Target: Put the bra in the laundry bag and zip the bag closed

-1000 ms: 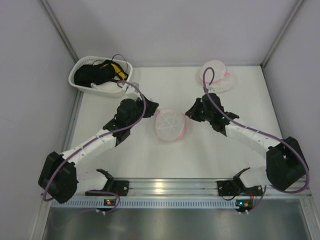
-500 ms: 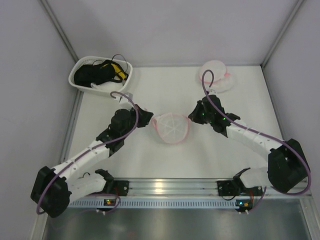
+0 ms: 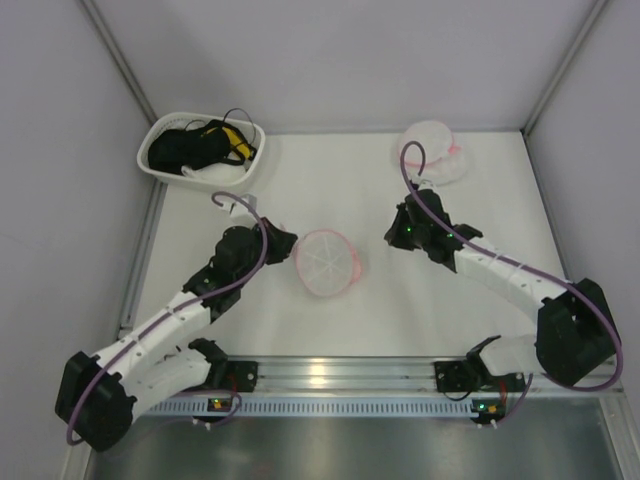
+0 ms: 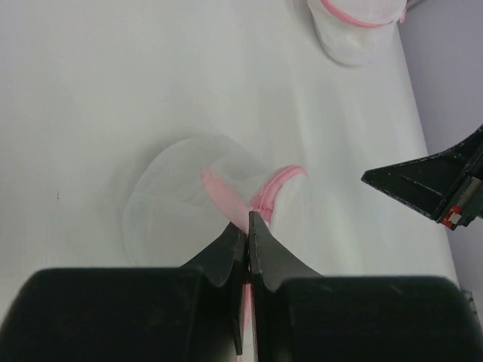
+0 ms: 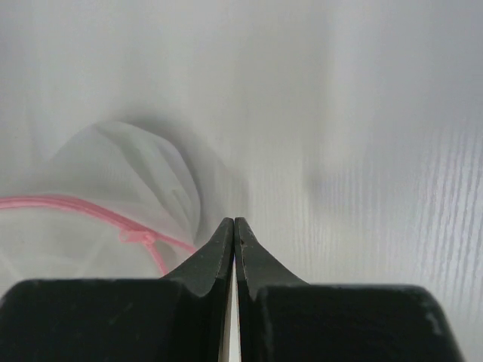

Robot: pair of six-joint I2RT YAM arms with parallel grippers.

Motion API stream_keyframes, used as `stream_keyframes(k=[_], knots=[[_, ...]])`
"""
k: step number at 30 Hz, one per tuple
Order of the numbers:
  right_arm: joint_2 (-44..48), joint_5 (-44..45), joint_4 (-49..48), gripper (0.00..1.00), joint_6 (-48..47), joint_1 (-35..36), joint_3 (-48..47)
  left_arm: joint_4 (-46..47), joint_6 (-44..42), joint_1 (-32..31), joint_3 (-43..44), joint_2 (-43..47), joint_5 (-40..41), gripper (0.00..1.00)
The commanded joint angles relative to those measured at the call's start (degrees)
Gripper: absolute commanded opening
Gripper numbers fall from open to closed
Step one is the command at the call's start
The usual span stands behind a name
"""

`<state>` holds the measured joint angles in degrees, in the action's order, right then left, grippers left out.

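— Where's the bag (image 3: 326, 262)?

— In the middle of the desk (image 3: 330, 190), between my two arms. It's a round dome of see-through white mesh, with a pink zip ring (image 4: 281, 179) running round its rim.

— And the pincers?

— My left pincer (image 4: 247, 226) is clamped on that pink ring at the bag's left edge, and pink shows between its fingers. My right pincer (image 5: 234, 223) is closed on nothing, near the bag's right side but apart from it.
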<state>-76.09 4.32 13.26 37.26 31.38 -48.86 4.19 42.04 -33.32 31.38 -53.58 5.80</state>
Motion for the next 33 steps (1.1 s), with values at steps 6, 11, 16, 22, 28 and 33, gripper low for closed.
stream_keyframes(k=[6, 11, 16, 22, 28, 33], knots=[[-0.37, -2.28, -0.42, 0.00, -3.07, -0.44, -4.40, -0.41, -6.17, 0.27, 5.53, -3.54, -5.53, 0.32], [-1.60, -7.38, -4.98, 0.00, -2.10, -0.44, -3.70, -3.81, -11.26, 0.36, 10.09, -6.79, -8.09, 0.41], [-2.39, -7.83, -6.23, 0.00, -1.75, -0.53, -2.56, -9.71, -20.40, 0.27, 17.12, -10.04, -14.57, 0.90], [-2.13, -9.50, -5.52, 0.00, 2.46, -2.10, -0.19, -18.93, -32.98, 0.27, 28.03, -23.13, -29.68, 0.92], [4.54, -8.71, -3.59, 0.01, 2.30, -7.46, 3.86, -22.38, -38.34, 0.27, 33.22, -33.42, -31.03, 0.93], [6.75, -8.80, -2.80, 0.04, 1.59, -9.05, 4.74, -23.43, -40.20, -0.07, 36.03, -37.99, -34.88, 0.89]])
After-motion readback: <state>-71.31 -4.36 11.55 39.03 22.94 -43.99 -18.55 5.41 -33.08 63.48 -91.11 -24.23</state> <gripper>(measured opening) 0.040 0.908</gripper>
